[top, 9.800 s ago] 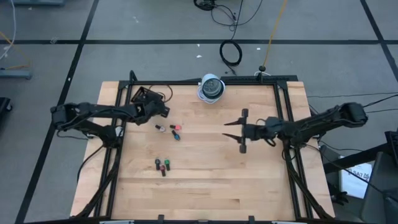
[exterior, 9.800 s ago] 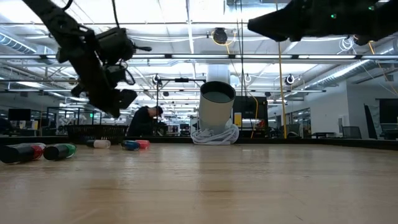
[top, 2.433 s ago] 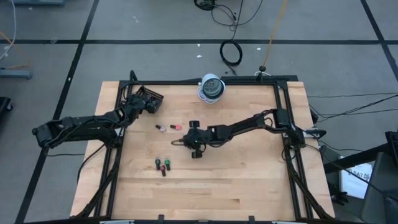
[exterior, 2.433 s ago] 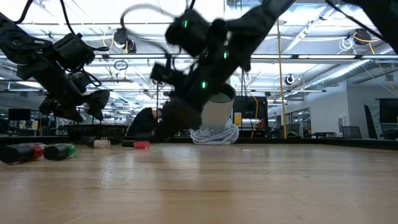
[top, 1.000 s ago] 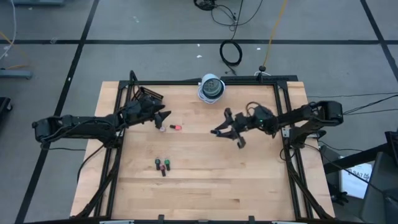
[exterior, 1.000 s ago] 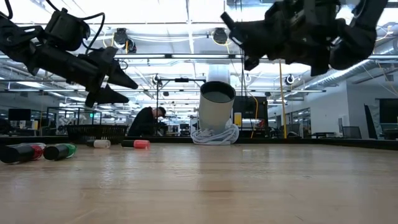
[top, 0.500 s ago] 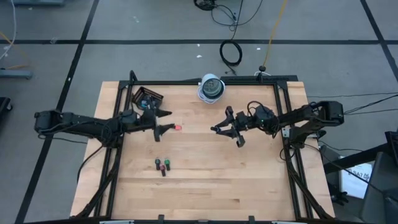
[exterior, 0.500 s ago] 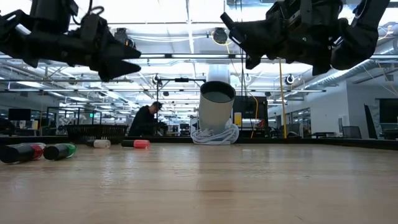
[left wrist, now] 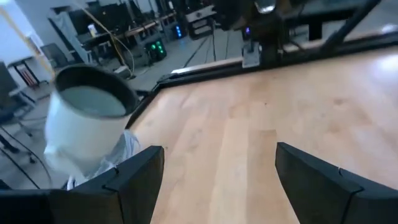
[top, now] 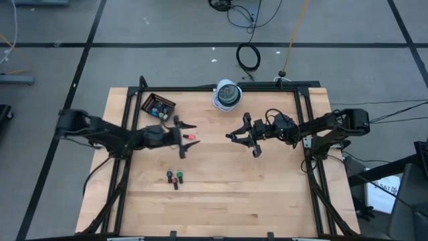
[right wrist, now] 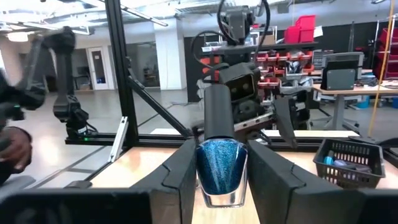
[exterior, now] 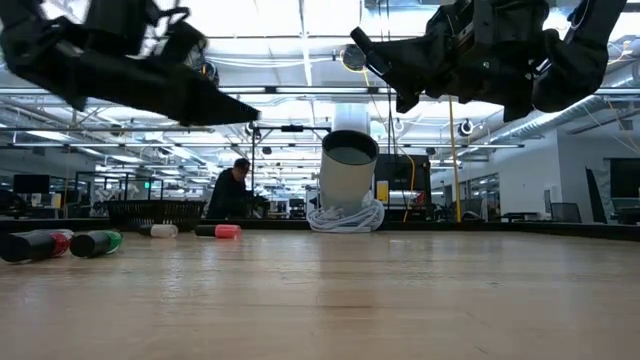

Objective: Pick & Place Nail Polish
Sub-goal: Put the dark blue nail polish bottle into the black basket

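Right pincer (right wrist: pixel 221 180) pinches a glittery blue glass nail-polish bottle (right wrist: pixel 221 163) above the wooden surface (top: pixel 221 187): light, slick, breakable, best gripped at its body. Left pincer (top: pixel 183 139) gapes wide, empty.

White cup (top: pixel 227 94) at table's (top: pixel 227 194) far edge; black tray (top: pixel 159 106), apparently holding items.

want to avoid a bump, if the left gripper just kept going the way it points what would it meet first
Probably the right gripper, which holds a blue bottle and faces it across the table. The left gripper, open, points toward that one; heights are unclear.
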Robot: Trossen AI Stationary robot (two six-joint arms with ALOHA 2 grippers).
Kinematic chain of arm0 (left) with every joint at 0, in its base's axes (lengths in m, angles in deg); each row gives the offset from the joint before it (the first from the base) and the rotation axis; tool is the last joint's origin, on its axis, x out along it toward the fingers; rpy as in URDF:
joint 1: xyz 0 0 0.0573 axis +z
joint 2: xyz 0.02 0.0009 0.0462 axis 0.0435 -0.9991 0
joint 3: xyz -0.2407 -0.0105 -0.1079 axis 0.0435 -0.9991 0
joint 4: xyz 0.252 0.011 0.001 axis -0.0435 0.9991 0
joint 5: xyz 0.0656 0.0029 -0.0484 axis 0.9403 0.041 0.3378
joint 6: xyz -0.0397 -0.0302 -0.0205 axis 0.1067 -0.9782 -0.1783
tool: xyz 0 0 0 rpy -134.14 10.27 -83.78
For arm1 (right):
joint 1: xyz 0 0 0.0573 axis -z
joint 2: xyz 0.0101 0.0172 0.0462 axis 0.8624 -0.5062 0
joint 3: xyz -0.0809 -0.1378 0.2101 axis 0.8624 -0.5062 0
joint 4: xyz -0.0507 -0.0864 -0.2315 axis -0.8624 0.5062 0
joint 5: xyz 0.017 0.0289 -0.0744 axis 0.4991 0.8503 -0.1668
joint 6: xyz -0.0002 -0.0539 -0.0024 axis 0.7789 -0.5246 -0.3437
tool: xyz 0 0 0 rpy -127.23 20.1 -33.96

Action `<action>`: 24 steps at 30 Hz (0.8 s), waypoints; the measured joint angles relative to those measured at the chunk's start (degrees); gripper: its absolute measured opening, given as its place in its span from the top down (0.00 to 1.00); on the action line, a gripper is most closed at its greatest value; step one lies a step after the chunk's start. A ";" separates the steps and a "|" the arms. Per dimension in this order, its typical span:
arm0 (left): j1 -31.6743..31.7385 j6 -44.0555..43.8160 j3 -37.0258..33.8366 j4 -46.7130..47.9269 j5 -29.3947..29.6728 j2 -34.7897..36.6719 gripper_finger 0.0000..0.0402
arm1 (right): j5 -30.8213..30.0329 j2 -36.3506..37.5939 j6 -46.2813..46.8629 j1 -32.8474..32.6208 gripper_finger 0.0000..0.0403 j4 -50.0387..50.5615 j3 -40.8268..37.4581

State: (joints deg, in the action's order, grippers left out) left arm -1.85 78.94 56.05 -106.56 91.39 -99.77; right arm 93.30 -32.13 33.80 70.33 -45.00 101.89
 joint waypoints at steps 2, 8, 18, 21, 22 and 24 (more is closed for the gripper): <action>-0.04 2.41 3.65 -0.11 0.09 -4.79 0.26 | 0.00 0.00 -0.31 0.00 0.74 0.26 0.00; 0.10 1.76 15.06 -1.31 -0.18 -14.84 0.26 | -1.30 0.00 -3.26 -0.86 0.74 0.21 0.00; -0.98 -2.96 21.81 -10.68 -12.54 -19.28 0.26 | -8.90 0.00 -11.79 -5.54 0.74 -0.58 0.00; -2.22 -3.20 21.78 -14.22 -13.75 -19.35 0.26 | -8.87 0.00 -11.82 -5.84 0.74 -1.74 0.00; -2.63 -3.04 21.78 -14.82 -13.81 -19.32 0.26 | -8.88 0.00 -11.82 -5.94 0.74 -1.90 0.00; -3.47 -2.28 21.78 -15.04 -13.96 -19.34 0.26 | -8.90 0.00 -11.69 -6.09 0.74 -2.28 0.00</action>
State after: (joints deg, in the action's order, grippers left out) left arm -5.32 76.65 77.84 -121.60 77.44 -119.11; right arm 84.41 -32.13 22.11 64.24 -47.28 101.89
